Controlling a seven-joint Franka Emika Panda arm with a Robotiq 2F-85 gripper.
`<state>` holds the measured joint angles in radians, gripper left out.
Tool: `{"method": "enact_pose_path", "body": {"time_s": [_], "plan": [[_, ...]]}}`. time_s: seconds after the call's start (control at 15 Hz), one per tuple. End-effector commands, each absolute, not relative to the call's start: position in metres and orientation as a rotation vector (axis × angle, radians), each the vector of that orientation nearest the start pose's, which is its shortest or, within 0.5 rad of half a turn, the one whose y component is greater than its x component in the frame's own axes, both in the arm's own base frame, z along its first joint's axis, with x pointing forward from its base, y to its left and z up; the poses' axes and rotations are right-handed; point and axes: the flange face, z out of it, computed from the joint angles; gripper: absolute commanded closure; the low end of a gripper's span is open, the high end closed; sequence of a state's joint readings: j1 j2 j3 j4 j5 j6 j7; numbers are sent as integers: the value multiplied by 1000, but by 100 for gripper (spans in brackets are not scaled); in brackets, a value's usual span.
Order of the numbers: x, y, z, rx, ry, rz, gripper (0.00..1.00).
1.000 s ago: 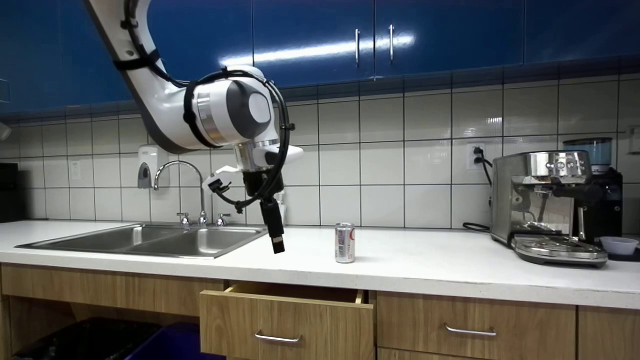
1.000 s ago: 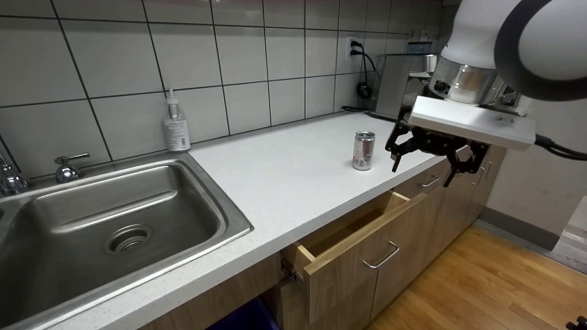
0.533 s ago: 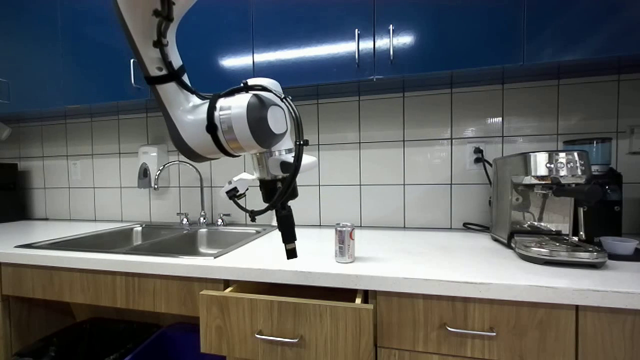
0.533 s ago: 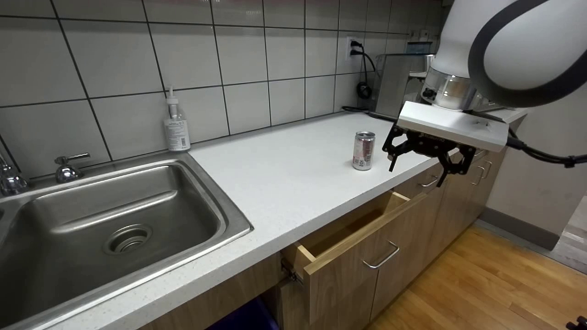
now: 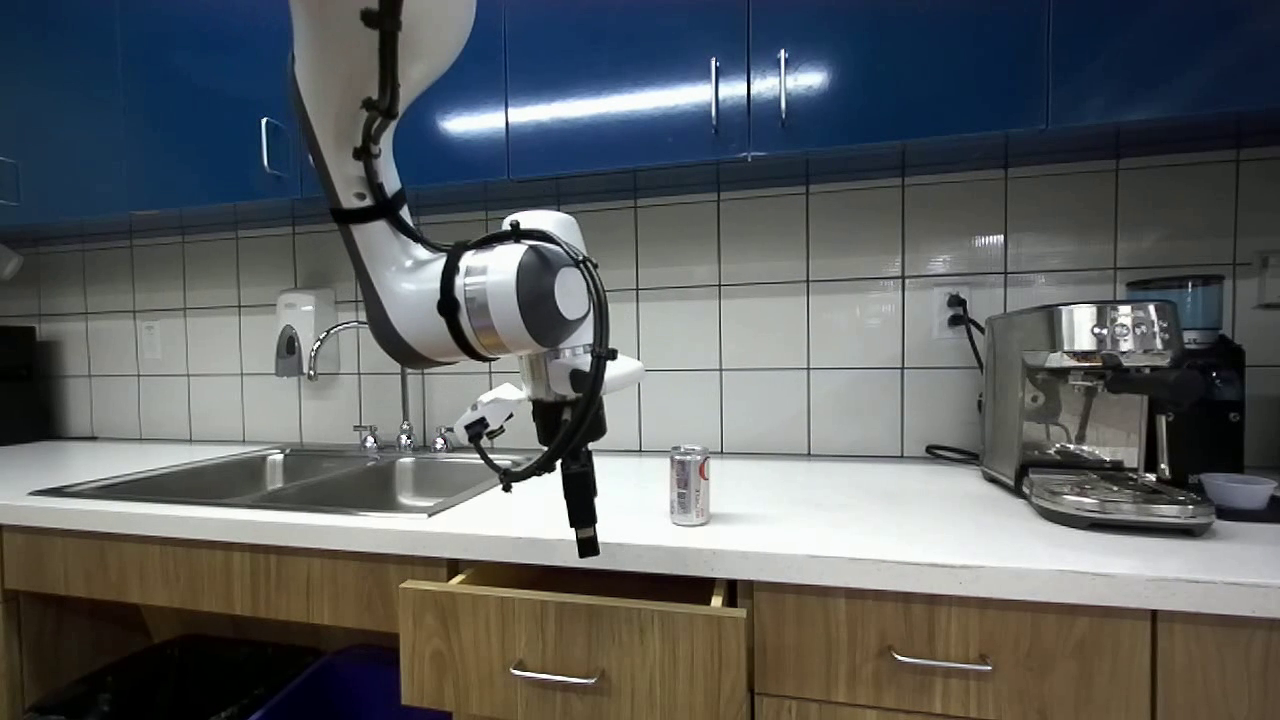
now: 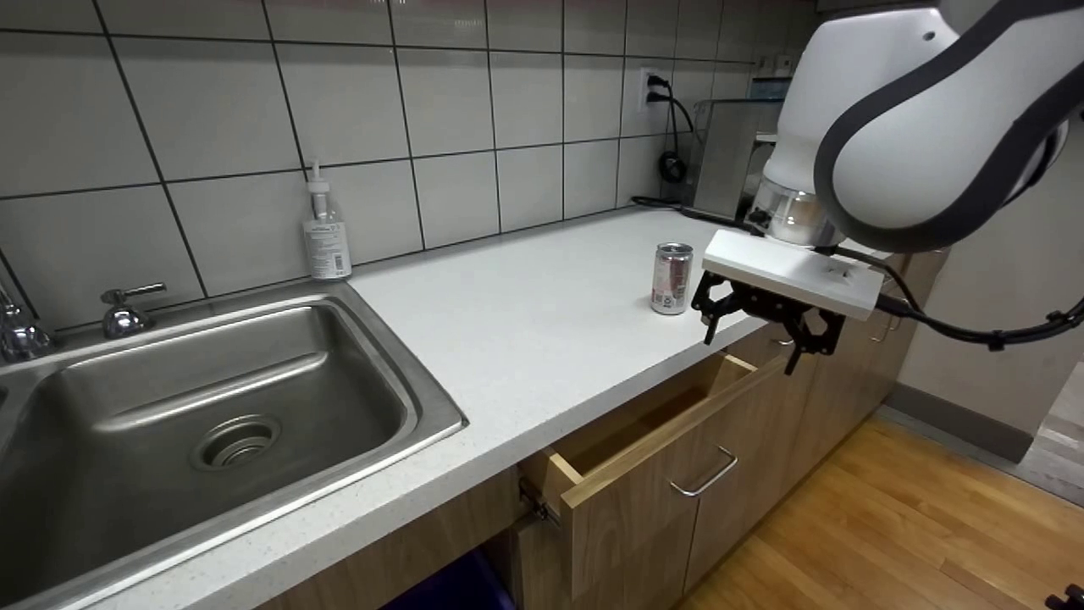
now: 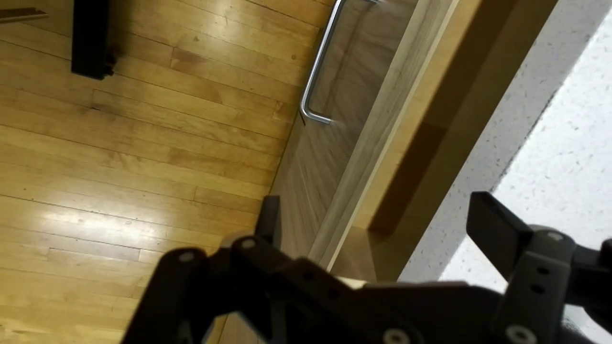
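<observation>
Fingers [image 7: 497, 234] apart abv open drwr [image 6: 627, 517], nr can [image 5: 690, 487].

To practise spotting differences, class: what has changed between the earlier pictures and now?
In an exterior view, the arm has carried its open gripper down and toward the picture's left; nothing was gripped or released. The drink can and pulled-out drawer stayed put.

Drawer [image 5: 573, 640] | brown wood-grain, silver bar handle [image 5: 556, 678] | standing open, inside showing | projecting from under white countertop [image 5: 850, 510]
</observation>
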<state>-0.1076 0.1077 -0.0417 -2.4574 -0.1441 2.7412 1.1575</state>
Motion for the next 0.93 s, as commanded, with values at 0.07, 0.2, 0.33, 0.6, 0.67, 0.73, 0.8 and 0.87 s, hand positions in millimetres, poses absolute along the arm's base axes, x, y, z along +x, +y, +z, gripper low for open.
{"method": "enact_pose_path", "body": {"time_s": [0.07,0.2,0.33,0.6,0.67,0.73,0.8,0.87], "plan": [[517,-67,250,-2557,1784,-299,0],[521,-66,241,-2555,1794,-291,0],[524,-64,234,-2563,1796,-280,0],[518,-61,232,-2604,1757,-261,0],[519,-60,232,-2606,1754,-263,0],[519,-60,232,-2606,1753,-264,0],[519,-60,232,-2605,1753,-265,0],[519,-61,233,-2605,1754,-265,0]]}}
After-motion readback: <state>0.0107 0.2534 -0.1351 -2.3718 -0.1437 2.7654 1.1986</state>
